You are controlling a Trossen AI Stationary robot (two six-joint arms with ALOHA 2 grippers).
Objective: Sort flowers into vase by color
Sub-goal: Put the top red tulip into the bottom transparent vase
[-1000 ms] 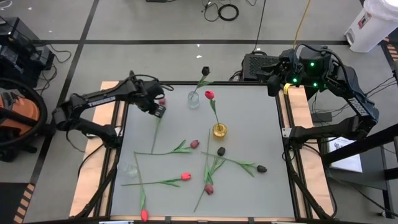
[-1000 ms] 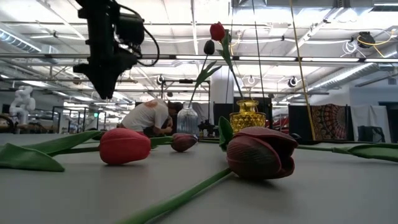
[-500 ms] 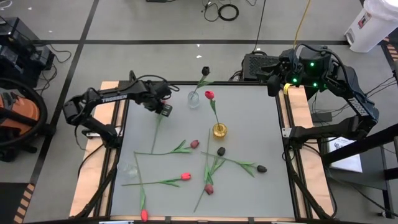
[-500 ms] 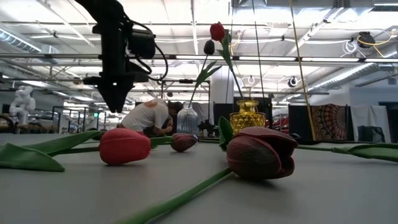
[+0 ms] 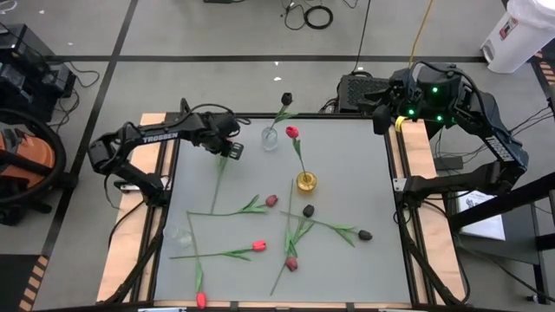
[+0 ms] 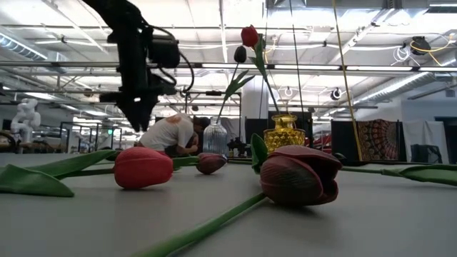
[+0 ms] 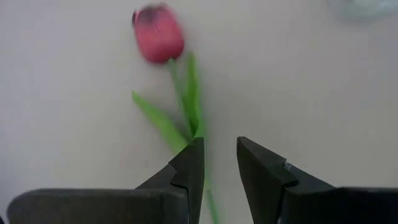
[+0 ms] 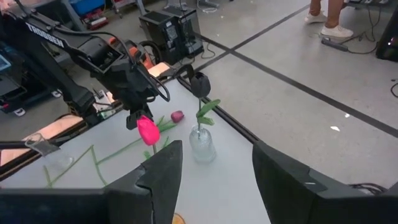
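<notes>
One tulip (image 7: 158,34), the pink one nearest the left tool (image 5: 232,153), is showing only its stem from overhead, since the tool is covering its head; the wrist camera is showing that head lying flat on the counter (image 5: 347,165), with the stem running back under the tool's two fingers. Those fingers are standing slightly apart with a narrow gap and are clamping nothing. Whether the stem is lying inside the gap or just beside one finger is hard to make out. The left arm is reaching in from the counter's left edge towards the back, with its tool pointing down and hanging above the surface. The right tool (image 5: 379,113) is waiting off the back right corner, fingers wide apart and empty. Just beside the left tool, a clear glass vase (image 5: 270,139) is holding a black tulip (image 5: 287,99), and nearer the middle a gold vase (image 5: 306,182) is holding a red tulip (image 5: 292,132). Six more loose flowers (image 5: 259,246) are lying across the front half, well apart from both tools, with one red head sitting at the front edge. Beyond the counter, a person (image 6: 171,133) is bending over.
</notes>
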